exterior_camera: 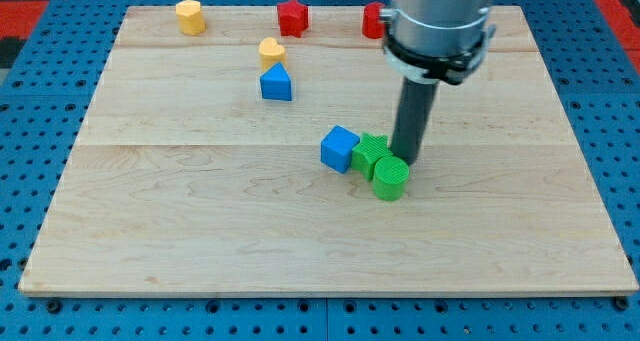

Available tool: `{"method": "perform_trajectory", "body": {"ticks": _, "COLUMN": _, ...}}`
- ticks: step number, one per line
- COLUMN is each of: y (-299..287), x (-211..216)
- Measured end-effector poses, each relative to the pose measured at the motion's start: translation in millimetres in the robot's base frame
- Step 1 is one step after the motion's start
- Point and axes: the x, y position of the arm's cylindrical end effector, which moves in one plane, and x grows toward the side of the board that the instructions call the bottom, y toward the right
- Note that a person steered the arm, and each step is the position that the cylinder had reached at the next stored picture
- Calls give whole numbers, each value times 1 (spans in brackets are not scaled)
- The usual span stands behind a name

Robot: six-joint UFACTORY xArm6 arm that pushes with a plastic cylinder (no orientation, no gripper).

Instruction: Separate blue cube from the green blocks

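The blue cube point(339, 148) sits near the board's middle. It touches a green star-shaped block point(369, 153) on its right. A green cylinder point(391, 177) touches that green block at its lower right. My tip point(405, 159) is down at the board just right of the green star-shaped block and just above the green cylinder, touching or nearly touching both. The blue cube is on the far side of the green blocks from my tip.
A blue triangular block point(276, 84) and a yellow heart-shaped block point(271, 51) stand upper left of the middle. A yellow block point(190, 16), a red star-shaped block point(292, 17) and a red block point(373, 21), partly hidden by the arm, line the top edge.
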Motion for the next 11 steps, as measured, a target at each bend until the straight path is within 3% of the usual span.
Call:
{"method": "perform_trajectory", "body": {"ticks": 6, "y": -178, "x": 8}}
{"method": "perform_trajectory", "body": {"ticks": 10, "y": -176, "x": -27}}
{"method": "perform_trajectory", "body": {"ticks": 11, "y": -215, "x": -34}}
